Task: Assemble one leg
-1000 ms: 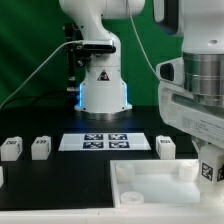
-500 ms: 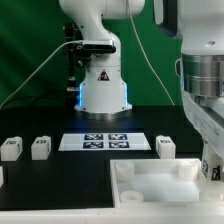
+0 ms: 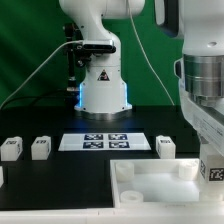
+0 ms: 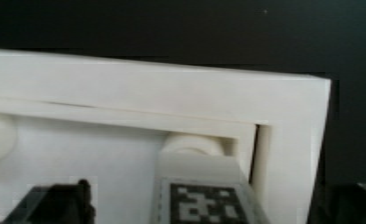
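Note:
My gripper (image 3: 212, 160) is at the exterior view's right edge, open around a small white leg (image 3: 212, 171) whose black-and-white tag faces the camera. The leg is over the near right corner of the large white panel (image 3: 150, 184). In the wrist view the tagged leg (image 4: 205, 202) sits between my dark fingers (image 4: 59, 205), right above a round corner socket (image 4: 194, 150) inside the panel's raised rim (image 4: 290, 130). Whether the leg touches the socket is hidden.
Two more legs (image 3: 10, 148) (image 3: 41, 148) stand at the exterior view's left and one leg (image 3: 166, 147) stands just behind the panel. The marker board (image 3: 105, 141) lies in front of the robot base (image 3: 102, 90).
My gripper has turned and opened around the leg. The leg has turned too; nothing else has moved.

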### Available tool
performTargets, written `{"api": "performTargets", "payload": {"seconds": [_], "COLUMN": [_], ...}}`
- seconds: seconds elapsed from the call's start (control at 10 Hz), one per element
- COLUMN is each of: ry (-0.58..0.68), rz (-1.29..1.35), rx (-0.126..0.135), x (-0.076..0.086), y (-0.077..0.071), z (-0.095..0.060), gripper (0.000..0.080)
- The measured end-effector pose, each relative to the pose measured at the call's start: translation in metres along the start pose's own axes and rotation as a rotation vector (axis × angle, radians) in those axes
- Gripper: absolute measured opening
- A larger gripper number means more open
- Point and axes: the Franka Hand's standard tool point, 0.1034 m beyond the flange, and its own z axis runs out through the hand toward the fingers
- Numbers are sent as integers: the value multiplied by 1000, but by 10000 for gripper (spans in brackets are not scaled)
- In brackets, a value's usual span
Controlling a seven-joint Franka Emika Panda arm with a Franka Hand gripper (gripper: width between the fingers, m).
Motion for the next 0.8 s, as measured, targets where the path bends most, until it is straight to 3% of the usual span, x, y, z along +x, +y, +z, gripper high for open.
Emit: {"api": "performTargets", "payload": {"seconds": [0.8], "ry": [39], "rz": [-1016], "rx": [-20], "x": [2], "y": [-1], "z": [-2], "gripper": [649]}}
